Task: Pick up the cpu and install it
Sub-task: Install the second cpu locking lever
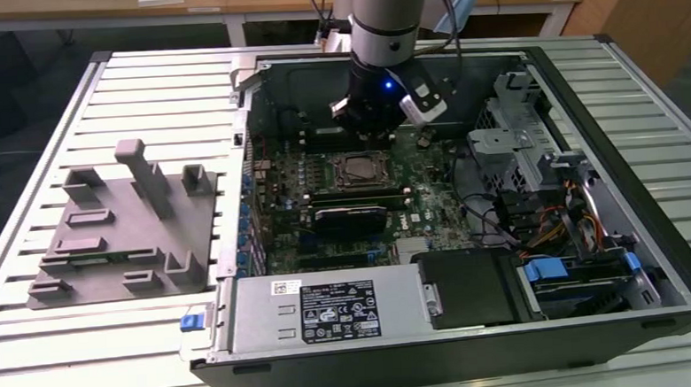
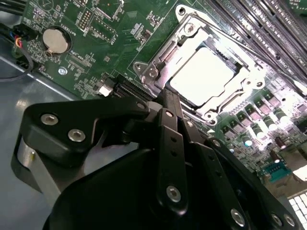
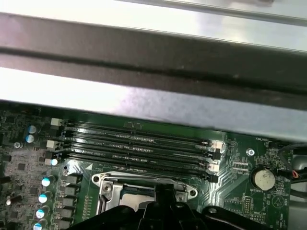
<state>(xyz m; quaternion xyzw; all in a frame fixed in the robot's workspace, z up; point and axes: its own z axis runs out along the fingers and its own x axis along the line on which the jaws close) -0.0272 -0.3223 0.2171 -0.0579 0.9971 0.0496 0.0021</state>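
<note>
Clenched is how the claw (image 2: 167, 96) reads in the second wrist view: its black fingers (image 2: 171, 143) run together to a single tip with no gap showing, and I see nothing between them. It touches nothing that I can make out, and hangs just above the green motherboard (image 2: 96, 28). Just beyond the tip lies the cpu (image 2: 204, 76), flat in the socket frame (image 2: 158, 62) with its pale metal top facing up, so it looks already seated. In the exterior view the cpu (image 1: 357, 169) sits at about 6 o'clock from the claw (image 1: 372, 117), close beneath it. By my judgement the chip is light, stiff and smooth, apt to slip, and fragile on its underside. The safe hold is on two opposite edges, kept level, never by pressing on the face. Past the socket, the first wrist view shows the memory slots (image 3: 139, 143) in parallel rows, and beyond them the wall of the computer case (image 3: 153, 52). Well apart, at 9 o'clock from the case in the exterior view, the grey fixture (image 1: 123, 223) stands on the slatted table (image 1: 70, 350).
</note>
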